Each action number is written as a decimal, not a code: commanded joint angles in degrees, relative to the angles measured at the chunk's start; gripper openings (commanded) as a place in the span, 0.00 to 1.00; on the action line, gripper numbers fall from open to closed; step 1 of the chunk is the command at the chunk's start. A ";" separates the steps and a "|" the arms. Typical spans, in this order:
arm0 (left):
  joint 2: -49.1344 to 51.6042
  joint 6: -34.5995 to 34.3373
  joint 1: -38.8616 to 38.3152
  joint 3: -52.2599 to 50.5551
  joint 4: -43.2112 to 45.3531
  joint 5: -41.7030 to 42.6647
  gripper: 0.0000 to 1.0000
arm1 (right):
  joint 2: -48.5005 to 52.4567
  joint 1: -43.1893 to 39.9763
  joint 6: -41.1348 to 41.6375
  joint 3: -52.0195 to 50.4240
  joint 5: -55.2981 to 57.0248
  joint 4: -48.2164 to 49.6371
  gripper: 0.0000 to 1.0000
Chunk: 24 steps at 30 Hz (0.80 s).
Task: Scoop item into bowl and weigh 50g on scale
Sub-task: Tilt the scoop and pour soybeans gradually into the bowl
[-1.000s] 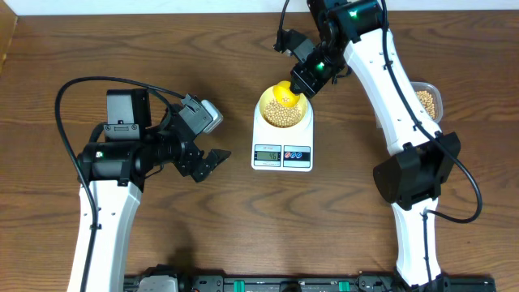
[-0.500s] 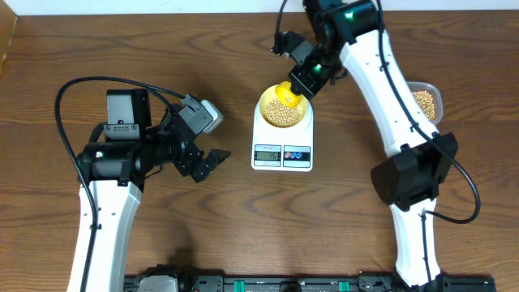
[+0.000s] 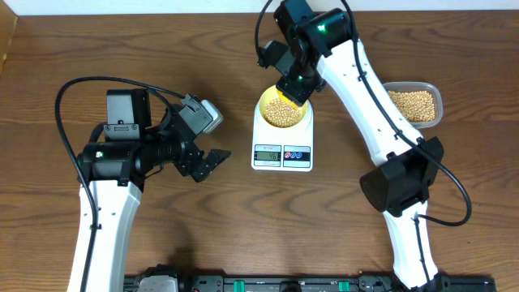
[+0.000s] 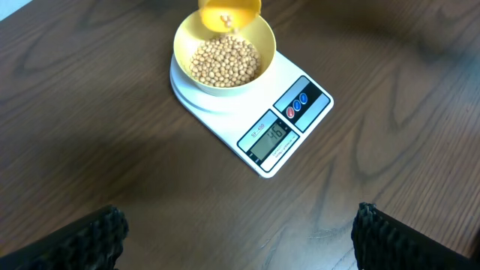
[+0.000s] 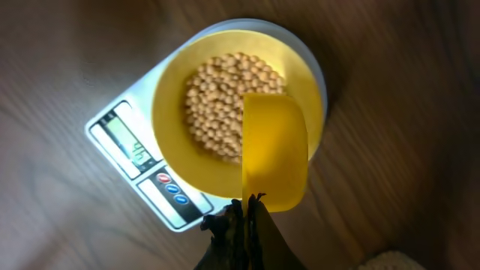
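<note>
The white scale (image 3: pixel 282 150) stands mid-table with the yellow bowl (image 3: pixel 265 113) on its platform. The bowl holds a heap of tan beans (image 3: pixel 284 112). My right gripper (image 3: pixel 293 84) hovers over the bowl's far edge, shut on the handle of a yellow scoop (image 5: pixel 275 150). The scoop is tipped over the beans (image 5: pixel 221 101) in the bowl (image 5: pixel 169 127). The left wrist view shows the scoop (image 4: pixel 229 9) above the bowl (image 4: pixel 184 45), with the scale's display (image 4: pixel 270 135) lit. My left gripper (image 3: pixel 212 160) is open and empty, left of the scale.
A clear plastic tub (image 3: pixel 413 105) of beans sits at the right edge of the table, behind my right arm. Bare wooden tabletop lies between my left fingers (image 4: pixel 240 247). The table's far edge runs along the wall.
My right arm has swung left and turned over the bowl, tipping the scoop; its yellow cup no longer shows from above. The tub is now uncovered. The left arm has not moved.
</note>
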 commanded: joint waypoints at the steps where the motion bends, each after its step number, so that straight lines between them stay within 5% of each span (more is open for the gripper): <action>1: 0.00 0.96 0.33 0.26 0.02 0.52 0.98 | -1.66 -0.13 1.05 1.31 1.01 0.57 0.01; 24: 0.00 0.96 0.33 0.26 0.02 0.52 0.98 | -1.77 1.38 -2.27 1.31 1.01 0.26 0.01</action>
